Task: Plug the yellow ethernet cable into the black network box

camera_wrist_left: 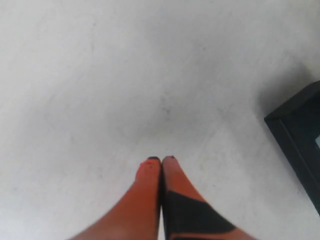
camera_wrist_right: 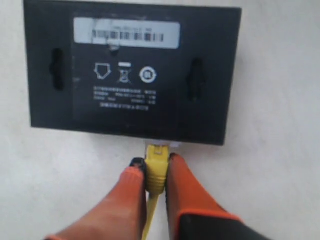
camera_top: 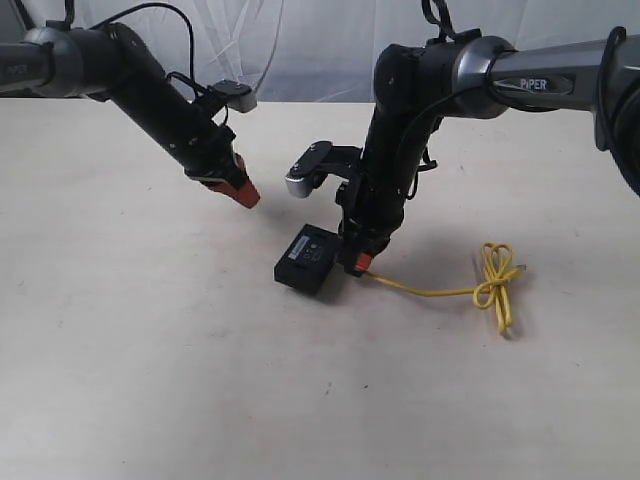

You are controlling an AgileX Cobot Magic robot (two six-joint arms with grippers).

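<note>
Right wrist only: yellow ethernet cable (camera_wrist_right: 155, 167) tip at black network box (camera_wrist_right: 130, 70)

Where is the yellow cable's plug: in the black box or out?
At the port. The yellow ethernet cable touches the black network box with its plug tip, body outside between the right fingers; seating: cannot tell.

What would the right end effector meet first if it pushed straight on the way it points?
The black box. The right end effector grips the yellow cable just behind its plug, and the plug tip is at the box's facing side, so the plug meets it first. Whether it is seated cannot be told.
</note>
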